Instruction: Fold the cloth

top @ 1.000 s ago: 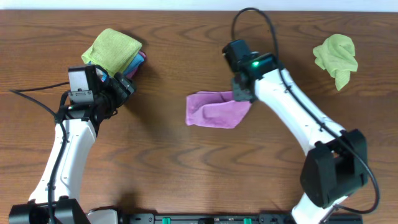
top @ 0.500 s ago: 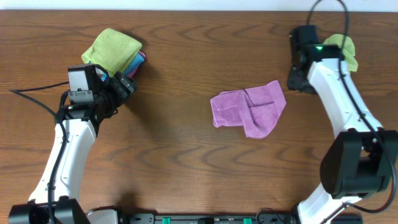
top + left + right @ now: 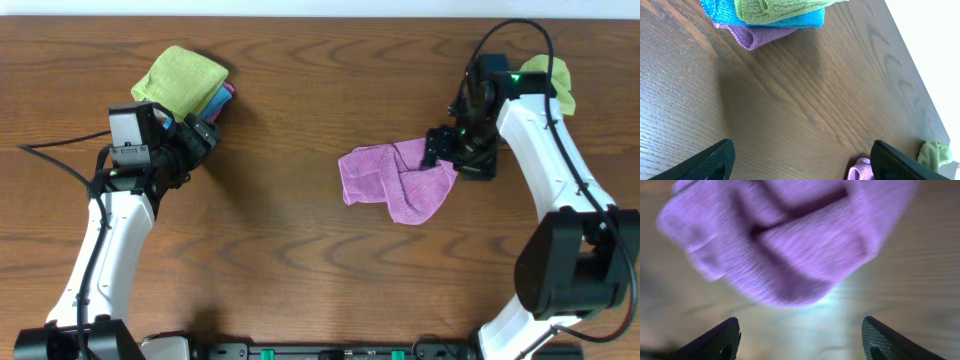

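The purple cloth point(image 3: 392, 182) lies crumpled on the wooden table, right of centre. My right gripper point(image 3: 441, 152) hovers over its right edge, open. In the right wrist view the cloth point(image 3: 785, 240) is a blurred purple mass ahead of the two dark fingertips point(image 3: 722, 340), and only bare table shows between them at the right gripper point(image 3: 805, 342). My left gripper point(image 3: 203, 136) is far from the cloth at the left, open and empty. In the left wrist view the left gripper point(image 3: 802, 165) has table between its jaws, with a corner of the cloth point(image 3: 860, 171) far off.
A stack of folded cloths point(image 3: 185, 82), green over blue over purple, lies at the back left just beyond my left gripper, seen as a stack point(image 3: 775, 15) in the left wrist view. A crumpled light green cloth point(image 3: 555, 82) sits at the back right behind my right arm.
My right gripper carried the cloth to the right, let go of it and opened, swung away to the back right, then came back down over the cloth's right edge. The left arm has not moved.
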Motion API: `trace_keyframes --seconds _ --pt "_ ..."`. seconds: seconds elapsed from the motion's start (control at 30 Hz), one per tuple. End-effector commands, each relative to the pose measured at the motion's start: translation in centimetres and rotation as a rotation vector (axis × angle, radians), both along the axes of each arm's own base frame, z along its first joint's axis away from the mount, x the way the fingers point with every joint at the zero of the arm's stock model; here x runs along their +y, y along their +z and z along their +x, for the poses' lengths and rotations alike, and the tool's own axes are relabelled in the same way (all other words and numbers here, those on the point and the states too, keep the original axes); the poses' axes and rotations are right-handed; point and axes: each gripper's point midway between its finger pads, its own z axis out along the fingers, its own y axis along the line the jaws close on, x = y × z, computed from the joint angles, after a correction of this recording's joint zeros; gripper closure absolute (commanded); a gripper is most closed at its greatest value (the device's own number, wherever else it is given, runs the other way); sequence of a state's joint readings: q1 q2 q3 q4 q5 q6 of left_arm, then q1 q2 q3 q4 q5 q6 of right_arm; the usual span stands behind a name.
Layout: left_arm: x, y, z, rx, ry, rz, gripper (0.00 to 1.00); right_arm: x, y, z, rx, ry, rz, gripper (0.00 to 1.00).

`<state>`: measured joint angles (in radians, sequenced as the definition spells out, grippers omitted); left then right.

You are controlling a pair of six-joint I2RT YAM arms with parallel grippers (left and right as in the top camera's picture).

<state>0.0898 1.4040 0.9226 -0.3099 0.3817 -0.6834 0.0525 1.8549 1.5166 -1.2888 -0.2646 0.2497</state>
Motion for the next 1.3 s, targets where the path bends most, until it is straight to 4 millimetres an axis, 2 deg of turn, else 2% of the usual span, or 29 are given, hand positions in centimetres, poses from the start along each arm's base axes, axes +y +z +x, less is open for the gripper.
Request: trace_keyframes --seconds 0.0,0.13,0.37,0.6,0.83,0.93,1.0,1.03,1.07,1.1,1.13,1.27 --pt "0.0 1.2 0.2 -0.030 0.002 -0.004 0.12 2.8 0.3 -1.9 0.056 -0.022 0.208 0.22" --pt "-0.1 1.2 0.2 -0.031 -0.003 -0.010 0.12 3.7 -2.1 -3.8 0.123 -0.072 0.329 0.22" --pt "-0.4 1.3 0.2 -0.032 -0.016 -0.024 0.12 4.8 -4.9 -4.7 0.152 -0.184 0.438 0.22" --pt "-0.5 1.3 0.2 -0.031 -0.012 -0.032 0.12 5.1 -6.8 -4.3 0.119 -0.240 0.454 0.23" --pt "-0.5 1.3 0.2 -0.031 -0.012 -0.032 0.12 4.8 -7.3 -2.3 0.014 -0.214 0.439 0.25" --pt "-0.5 1.3 0.2 -0.031 -0.012 -0.031 0.12 4.8 -7.6 -2.4 0.012 -0.203 0.414 0.34" --pt "-0.5 1.3 0.2 -0.031 -0.012 -0.031 0.12 4.8 -7.8 -2.4 0.009 -0.192 0.392 0.52" --pt "-0.5 1.3 0.2 -0.031 -0.012 -0.031 0.12 4.9 -7.9 -2.4 0.004 -0.186 0.384 0.57" --pt "-0.5 1.3 0.2 -0.031 -0.012 -0.031 0.12 5.1 -7.9 -2.2 -0.008 -0.169 0.385 0.69" --pt "-0.5 1.3 0.2 -0.031 -0.012 -0.031 0.12 5.4 -7.9 -2.1 -0.017 -0.161 0.387 0.88" --pt "-0.5 1.3 0.2 -0.031 -0.012 -0.031 0.12 5.5 -7.8 -2.0 -0.025 -0.155 0.389 0.98" --pt "-0.5 1.3 0.2 -0.031 -0.012 -0.031 0.12 5.7 -6.7 -2.1 -0.048 -0.130 0.395 0.99"
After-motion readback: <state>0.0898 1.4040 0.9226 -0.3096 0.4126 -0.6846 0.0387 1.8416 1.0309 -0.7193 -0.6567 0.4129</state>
